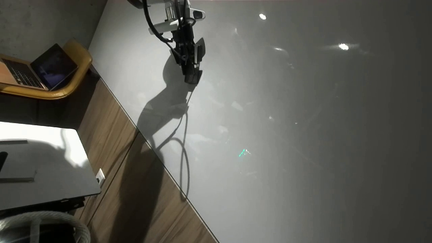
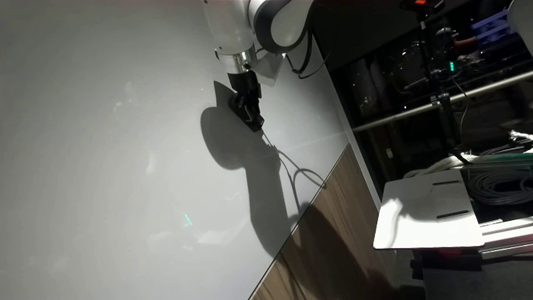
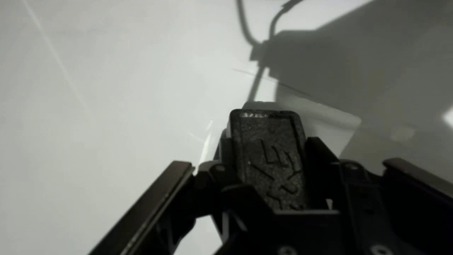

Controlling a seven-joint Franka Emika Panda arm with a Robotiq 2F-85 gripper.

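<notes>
My gripper is shut on a dark rectangular block with black line marks scratched or drawn on its face. One finger presses each long side of the block in the wrist view, and the block's near end is hidden behind the gripper's body. In both exterior views the gripper points down along a large glossy whitish surface. Whether the block touches the surface, I cannot tell. The arm's shadow falls on the surface around the gripper.
Wood panelling borders the whitish surface. An open laptop rests on a yellow chair. A grey-white plate stands beside the panelling, near coiled cable and a metal rail. Light spots glint on the surface.
</notes>
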